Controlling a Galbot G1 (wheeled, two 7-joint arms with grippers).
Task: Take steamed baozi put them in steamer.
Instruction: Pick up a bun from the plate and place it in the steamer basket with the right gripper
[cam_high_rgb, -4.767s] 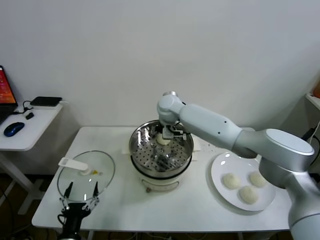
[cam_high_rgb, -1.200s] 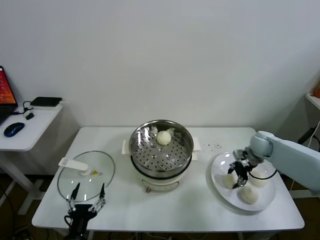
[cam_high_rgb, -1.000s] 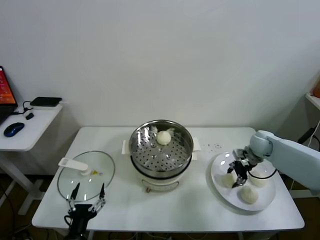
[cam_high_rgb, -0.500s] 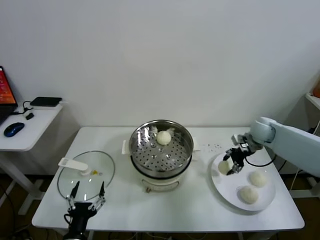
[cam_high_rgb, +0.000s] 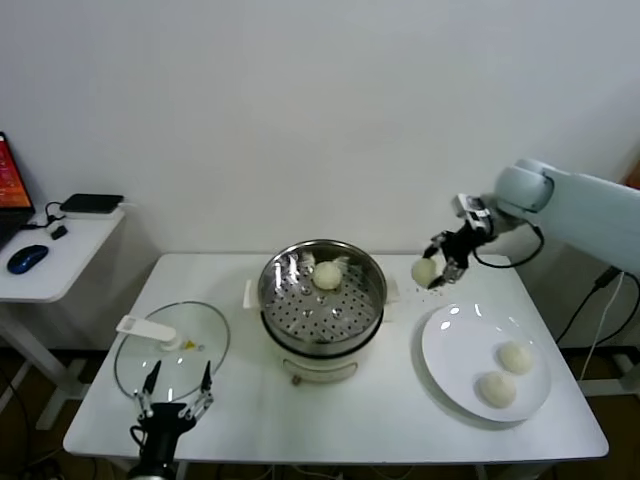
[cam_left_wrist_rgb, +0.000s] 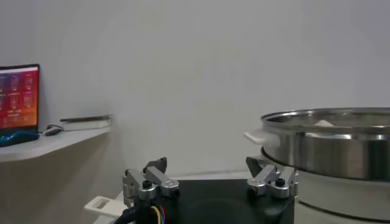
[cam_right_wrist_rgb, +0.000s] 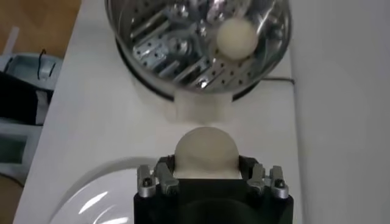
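Observation:
My right gripper (cam_high_rgb: 437, 262) is shut on a cream-white baozi (cam_high_rgb: 424, 271) and holds it in the air between the steamer (cam_high_rgb: 322, 305) and the white plate (cam_high_rgb: 462, 372). In the right wrist view the held baozi (cam_right_wrist_rgb: 206, 151) sits between the jaws, with the steamer (cam_right_wrist_rgb: 152, 55) beyond it. One baozi (cam_high_rgb: 328, 275) lies on the perforated tray at the steamer's back; it also shows in the right wrist view (cam_right_wrist_rgb: 238, 36). Two baozi (cam_high_rgb: 516, 357) (cam_high_rgb: 497, 388) lie on the plate. My left gripper (cam_high_rgb: 172, 391) is open, parked low at the table's front left.
A glass lid (cam_high_rgb: 171, 350) with a white handle lies on the table left of the steamer. A side desk (cam_high_rgb: 55, 255) with a mouse and a laptop stands at the far left. The steamer's steel wall (cam_left_wrist_rgb: 341, 149) shows in the left wrist view.
My right gripper closed on a baozi on the plate, lifted it, and carried it up and left toward the steamer. The plate now holds two baozi. The left arm stayed parked.

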